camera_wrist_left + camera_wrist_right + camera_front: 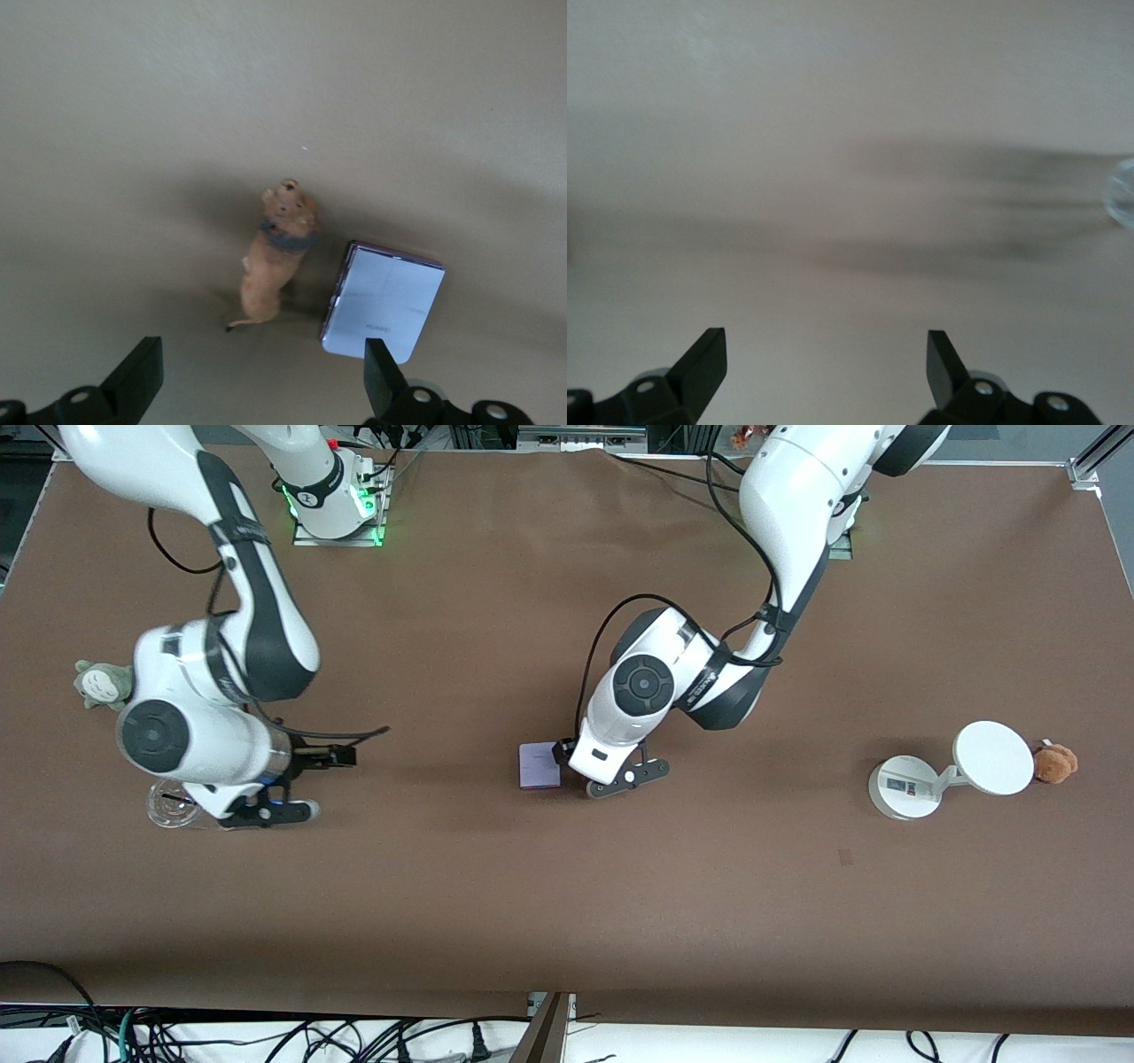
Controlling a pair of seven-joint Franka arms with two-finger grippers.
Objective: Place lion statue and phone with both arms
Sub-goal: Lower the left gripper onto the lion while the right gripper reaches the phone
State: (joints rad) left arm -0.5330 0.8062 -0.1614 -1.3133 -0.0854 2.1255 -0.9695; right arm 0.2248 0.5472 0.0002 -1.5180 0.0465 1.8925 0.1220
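The phone [539,766], a flat lavender-white rectangle, lies near the middle of the table. In the left wrist view it [384,301] lies beside the lion statue [276,261], a small brown figurine with a dark mane and thin tail. The lion statue is hidden under the left hand in the front view. My left gripper [607,776] hangs open and empty low over the two, its fingertips [381,372] wide apart, one close to the phone's edge. My right gripper [270,808] is open and empty over bare table toward the right arm's end [824,367].
A small clear cup [173,804] sits beside the right hand and shows in the right wrist view [1121,190]. A grey-green plush [104,685] lies near the right arm. A white round-based desk lamp and a tan plush [1054,763] stand toward the left arm's end.
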